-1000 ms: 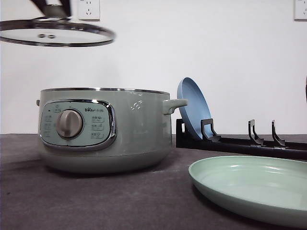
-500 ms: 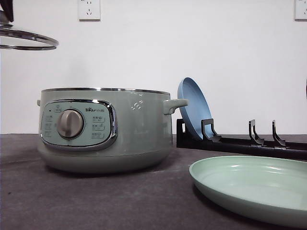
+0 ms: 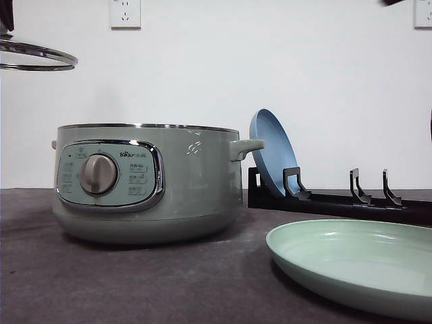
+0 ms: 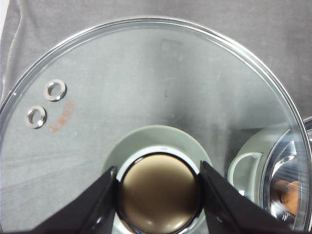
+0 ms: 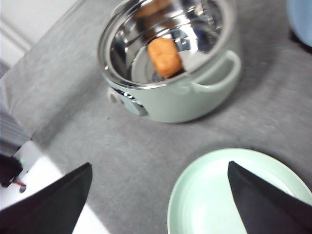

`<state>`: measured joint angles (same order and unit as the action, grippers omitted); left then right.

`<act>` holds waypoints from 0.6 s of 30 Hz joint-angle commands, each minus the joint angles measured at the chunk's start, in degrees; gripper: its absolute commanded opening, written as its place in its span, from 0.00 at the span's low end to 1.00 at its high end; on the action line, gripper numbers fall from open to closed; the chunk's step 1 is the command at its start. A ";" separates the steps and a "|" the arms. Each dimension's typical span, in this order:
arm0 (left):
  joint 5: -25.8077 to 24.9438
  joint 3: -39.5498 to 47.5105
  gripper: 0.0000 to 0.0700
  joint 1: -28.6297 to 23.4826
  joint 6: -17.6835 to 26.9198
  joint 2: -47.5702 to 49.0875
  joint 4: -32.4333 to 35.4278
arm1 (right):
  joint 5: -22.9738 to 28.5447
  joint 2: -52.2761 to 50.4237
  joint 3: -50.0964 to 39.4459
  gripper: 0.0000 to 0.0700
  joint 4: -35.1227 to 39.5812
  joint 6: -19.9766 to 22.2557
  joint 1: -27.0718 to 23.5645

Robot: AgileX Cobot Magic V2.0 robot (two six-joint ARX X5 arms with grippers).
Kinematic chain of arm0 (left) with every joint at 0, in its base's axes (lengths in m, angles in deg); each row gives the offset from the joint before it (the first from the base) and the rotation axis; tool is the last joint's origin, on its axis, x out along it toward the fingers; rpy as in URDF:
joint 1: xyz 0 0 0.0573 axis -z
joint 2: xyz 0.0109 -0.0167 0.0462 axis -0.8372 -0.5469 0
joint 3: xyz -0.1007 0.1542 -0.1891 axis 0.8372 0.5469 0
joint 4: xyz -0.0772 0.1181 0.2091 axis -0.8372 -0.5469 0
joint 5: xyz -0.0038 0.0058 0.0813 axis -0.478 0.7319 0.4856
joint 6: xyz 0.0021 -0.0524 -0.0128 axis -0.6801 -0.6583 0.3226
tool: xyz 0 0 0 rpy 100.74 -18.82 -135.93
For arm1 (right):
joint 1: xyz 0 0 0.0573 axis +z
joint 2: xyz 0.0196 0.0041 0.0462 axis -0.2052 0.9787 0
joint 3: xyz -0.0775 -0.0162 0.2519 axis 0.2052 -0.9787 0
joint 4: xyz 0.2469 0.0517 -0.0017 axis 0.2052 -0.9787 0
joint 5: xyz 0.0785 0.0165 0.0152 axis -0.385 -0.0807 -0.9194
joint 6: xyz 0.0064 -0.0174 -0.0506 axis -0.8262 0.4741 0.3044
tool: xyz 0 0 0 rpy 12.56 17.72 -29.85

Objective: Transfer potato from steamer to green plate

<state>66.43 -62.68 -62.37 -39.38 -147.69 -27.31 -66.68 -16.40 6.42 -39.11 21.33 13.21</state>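
Observation:
The pale green steamer stands uncovered on the left of the table. Inside its shiny bowl lies the orange-brown potato. The potato also glints in the pot's edge in the left wrist view. My left gripper is shut on the knob of the glass lid, holding the lid high, off to the steamer's left. My right gripper is open and empty, high above the table to the right of the steamer. The green plate lies flat at front right.
A blue plate stands on edge in a black dish rack behind the green plate, close to the steamer's right handle. Dark grey cloth covers the table. A white wall with sockets is behind.
The lid has swung left, from above the steamer's left side to the view's far left edge, and has barely moved in the last half second. A dark tip now shows at top right.

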 commanded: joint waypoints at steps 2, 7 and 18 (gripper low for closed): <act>-0.39 -2.84 0.00 -0.15 -0.14 1.20 1.62 | -0.09 8.76 6.24 0.80 0.52 3.00 3.35; -0.39 -2.84 0.00 -0.15 -0.13 1.20 1.60 | 0.40 24.60 19.12 0.80 -1.59 6.12 8.71; -0.42 -2.84 0.00 -0.15 -0.17 1.18 1.48 | 7.15 56.93 50.50 0.80 -11.19 13.33 14.92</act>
<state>66.41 -62.68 -62.37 -39.39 -147.69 -27.42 -59.86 37.69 54.09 -50.09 32.63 27.55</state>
